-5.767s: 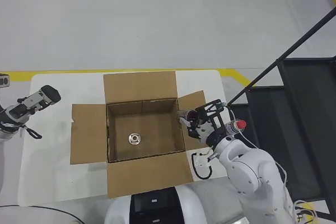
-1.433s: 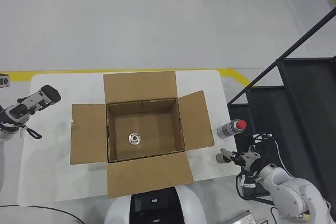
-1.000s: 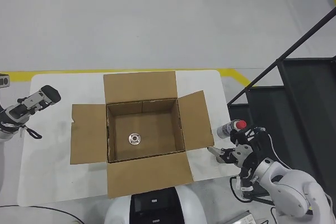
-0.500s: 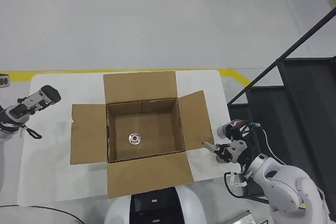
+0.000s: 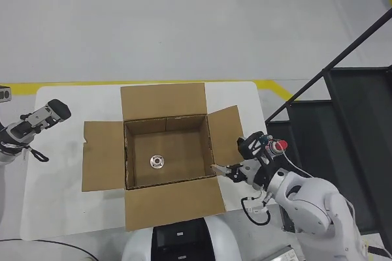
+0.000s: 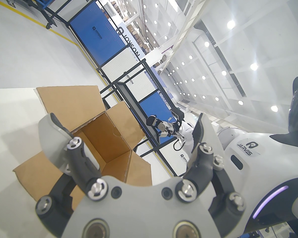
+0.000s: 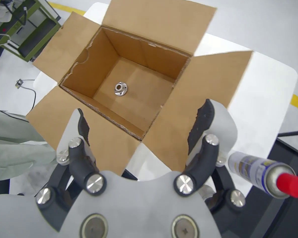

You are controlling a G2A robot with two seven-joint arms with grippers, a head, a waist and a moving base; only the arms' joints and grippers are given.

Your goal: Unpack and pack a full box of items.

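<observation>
An open cardboard box stands in the middle of the white table, all its flaps folded out. One small metal flange lies on its floor, also seen in the right wrist view as the flange. My right gripper hovers open over the box's right flap, nothing between its fingers. A spray can with a red cap stands at the table's right edge, just behind that gripper. My left gripper is open and empty, held off the table's left side, and looks toward the box.
A black metal stair frame stands close to the table's right side. A green cart and pale green fabric lie to the left of the box in the right wrist view. A yellow line runs behind the table.
My right gripper has moved left from the table's right edge to above the box's right flap, passing the spray can. The left arm has stayed still.
</observation>
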